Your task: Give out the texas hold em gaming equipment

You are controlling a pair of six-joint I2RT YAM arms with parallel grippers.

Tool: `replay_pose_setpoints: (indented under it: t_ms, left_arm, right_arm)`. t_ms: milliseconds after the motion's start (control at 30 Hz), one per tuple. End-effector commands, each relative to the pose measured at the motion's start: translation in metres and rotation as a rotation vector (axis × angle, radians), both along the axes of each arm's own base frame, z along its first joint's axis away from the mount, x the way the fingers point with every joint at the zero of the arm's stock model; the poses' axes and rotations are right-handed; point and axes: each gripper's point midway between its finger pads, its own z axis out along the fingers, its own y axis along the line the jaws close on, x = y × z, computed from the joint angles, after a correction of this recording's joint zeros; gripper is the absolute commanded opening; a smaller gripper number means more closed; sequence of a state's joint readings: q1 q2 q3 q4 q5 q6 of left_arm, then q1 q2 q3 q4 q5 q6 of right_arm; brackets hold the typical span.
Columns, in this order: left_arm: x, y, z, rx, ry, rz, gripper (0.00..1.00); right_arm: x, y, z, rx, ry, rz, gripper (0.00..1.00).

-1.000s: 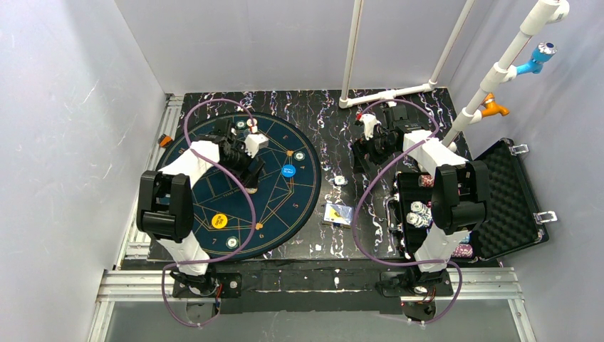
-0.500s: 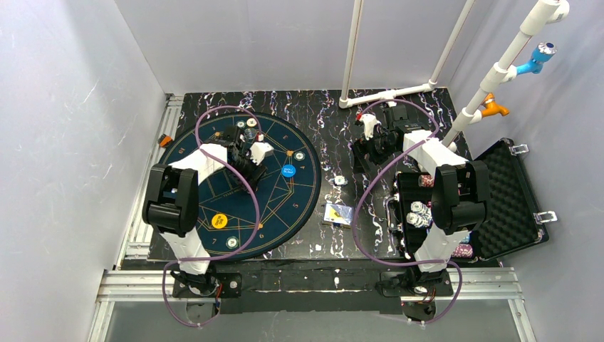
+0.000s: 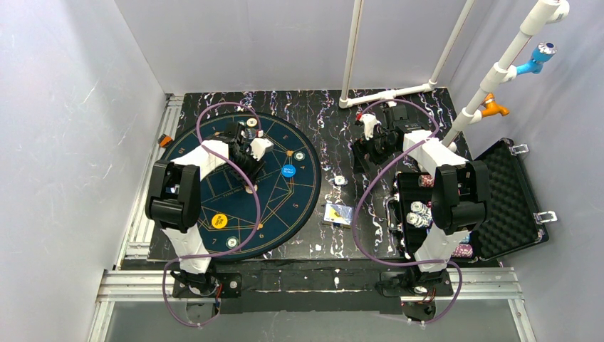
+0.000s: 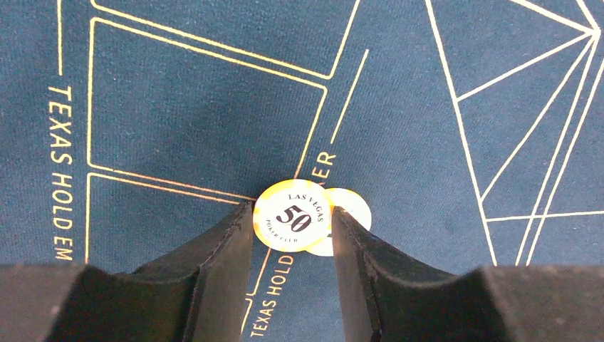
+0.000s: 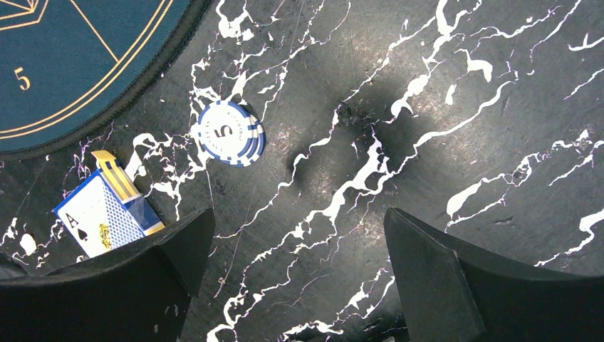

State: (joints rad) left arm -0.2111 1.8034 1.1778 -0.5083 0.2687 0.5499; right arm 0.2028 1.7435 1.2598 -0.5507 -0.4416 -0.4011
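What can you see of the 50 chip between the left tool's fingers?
The 50 chip is a small round disc, plastic-looking, with a white face printed LAS VEGAS, 50, POKER CLUB and a yellow-and-white striped rim. It lies face up on the blue mat, partly covering a second chip on its right. The left tool straddles it: both black fingers meet its rim, though whether they truly pinch it cannot be told.
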Motion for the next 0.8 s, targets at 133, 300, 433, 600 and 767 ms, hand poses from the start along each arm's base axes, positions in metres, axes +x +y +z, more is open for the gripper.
replay_pose_setpoints:
  t_ms: [133,300,433,600,767]
  left_arm:
    - [-0.002,0.002,0.002,-0.001,0.023,0.002,0.31]
    - [0.010,-0.008,0.029,-0.046,-0.022,0.010,0.31]
    - [0.016,-0.019,0.043,-0.070,-0.048,-0.005,0.31]
    - [0.020,-0.038,0.049,-0.086,-0.052,-0.033,0.32]
    - [0.021,-0.069,0.054,-0.117,-0.050,-0.070,0.32]
  right_arm:
    - [-0.001,-0.001,0.011,0.009,-0.031,0.013,0.98]
    - [-0.002,-0.001,0.010,0.008,-0.028,0.014,0.98]
    - [-0.002,-0.001,0.010,0.007,-0.027,0.013,0.98]
    - [-0.001,-0.002,0.010,0.004,-0.028,0.010,0.98]
    - [0.000,-0.003,0.009,0.001,-0.028,0.008,0.98]
